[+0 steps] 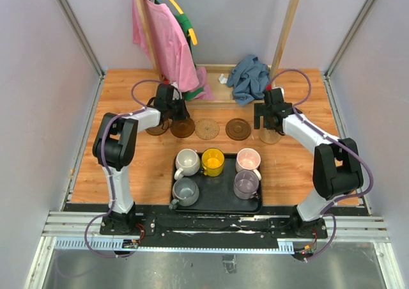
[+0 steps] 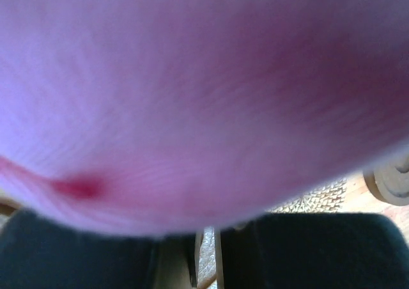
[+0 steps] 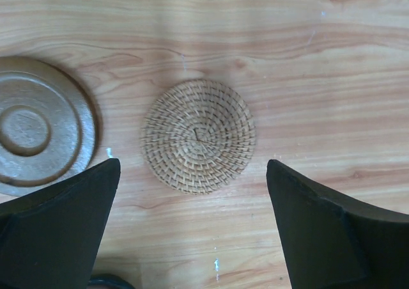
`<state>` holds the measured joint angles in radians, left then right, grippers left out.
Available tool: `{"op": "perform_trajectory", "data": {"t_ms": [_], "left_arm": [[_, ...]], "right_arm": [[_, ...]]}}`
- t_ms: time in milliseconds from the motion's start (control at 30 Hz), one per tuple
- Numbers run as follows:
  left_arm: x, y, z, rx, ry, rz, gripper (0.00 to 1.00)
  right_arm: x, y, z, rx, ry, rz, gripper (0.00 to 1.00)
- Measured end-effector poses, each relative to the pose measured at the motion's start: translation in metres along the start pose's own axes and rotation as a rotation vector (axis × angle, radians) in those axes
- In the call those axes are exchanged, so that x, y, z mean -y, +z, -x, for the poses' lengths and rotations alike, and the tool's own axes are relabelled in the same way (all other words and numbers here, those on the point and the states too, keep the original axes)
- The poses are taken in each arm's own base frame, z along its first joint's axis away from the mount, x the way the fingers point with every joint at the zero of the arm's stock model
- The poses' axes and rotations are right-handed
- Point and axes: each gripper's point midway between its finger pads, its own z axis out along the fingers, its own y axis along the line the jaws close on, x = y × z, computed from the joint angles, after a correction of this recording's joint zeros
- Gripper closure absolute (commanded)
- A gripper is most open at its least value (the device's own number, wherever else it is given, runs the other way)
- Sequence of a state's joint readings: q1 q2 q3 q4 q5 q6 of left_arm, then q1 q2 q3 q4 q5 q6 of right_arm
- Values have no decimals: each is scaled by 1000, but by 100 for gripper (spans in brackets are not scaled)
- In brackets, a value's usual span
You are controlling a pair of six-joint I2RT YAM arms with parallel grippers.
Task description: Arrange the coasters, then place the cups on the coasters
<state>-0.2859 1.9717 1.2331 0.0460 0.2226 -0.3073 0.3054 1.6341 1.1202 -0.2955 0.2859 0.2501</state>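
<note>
Several coasters lie in a row behind the tray: a brown one (image 1: 182,128), a woven one (image 1: 207,128), a dark brown one (image 1: 238,128) and a tan woven one (image 1: 270,136). Another coaster (image 1: 155,130) is half hidden under my left gripper (image 1: 172,116). My right gripper (image 3: 193,167) hangs open above the tan woven coaster (image 3: 198,135), without touching it. In the left wrist view pink cloth (image 2: 192,91) fills most of the picture. My left gripper (image 2: 208,263) shows only a narrow slit between its jaws. Off-white (image 1: 187,161), yellow (image 1: 213,162), pink (image 1: 248,158), grey (image 1: 185,191) and lilac (image 1: 246,184) cups stand on the tray.
The black tray (image 1: 217,203) lies at the front middle. A pink garment (image 1: 167,43) hangs from a wooden frame (image 1: 285,27) at the back. Blue cloth (image 1: 249,77) is heaped at the back right. Walls close in both sides.
</note>
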Motion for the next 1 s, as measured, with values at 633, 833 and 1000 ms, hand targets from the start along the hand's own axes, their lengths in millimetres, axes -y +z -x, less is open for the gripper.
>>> {"op": "perform_trajectory", "data": {"t_ms": [633, 833, 1000], "left_arm": [[6, -10, -40, -102, 23, 52, 87], [3, -10, -39, -97, 25, 73, 87], [3, -8, -38, -99, 26, 74, 87]], "right_arm": [[-12, 21, -50, -143, 60, 84, 67], [-12, 32, -59, -176, 65, 75, 85], [-4, 38, -54, -177, 102, 58, 84]]}}
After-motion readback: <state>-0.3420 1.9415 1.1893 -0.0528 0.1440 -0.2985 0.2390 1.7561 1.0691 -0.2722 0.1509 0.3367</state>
